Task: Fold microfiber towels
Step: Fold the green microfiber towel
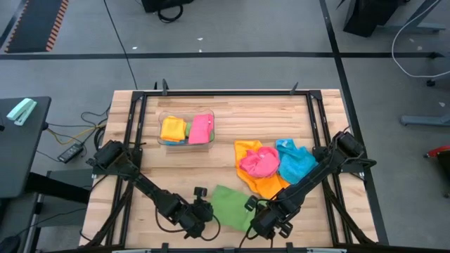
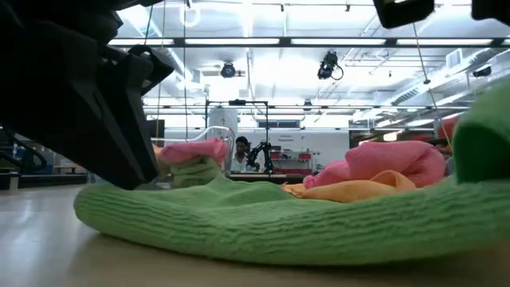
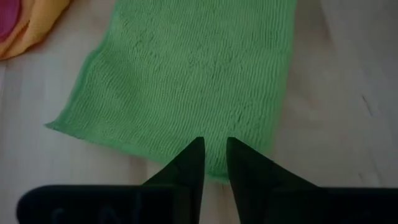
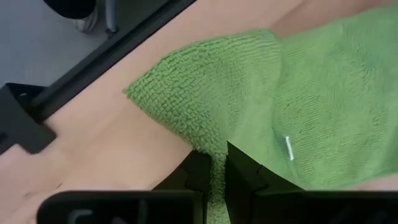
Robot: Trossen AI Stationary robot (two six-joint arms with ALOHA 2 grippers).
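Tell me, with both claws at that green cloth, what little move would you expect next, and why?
Probably the right gripper carries its edge of the green towel over to the left, folding it. The left gripper's fingers stand slightly apart over one hem, while the right gripper is already shut on the opposite edge. With that edge held, the right arm could lift and fold it. Other towels wait in a pile.

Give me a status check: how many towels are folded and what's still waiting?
Done: folded orange-yellow towel and pink towel sit in the clear bin. In hand: the green towel lies on the table; the right pincer is shut on one corner, and the left pincer sits at its opposite edge, fingers nearly together. Left: the crumpled heap of orange, pink and blue towels.
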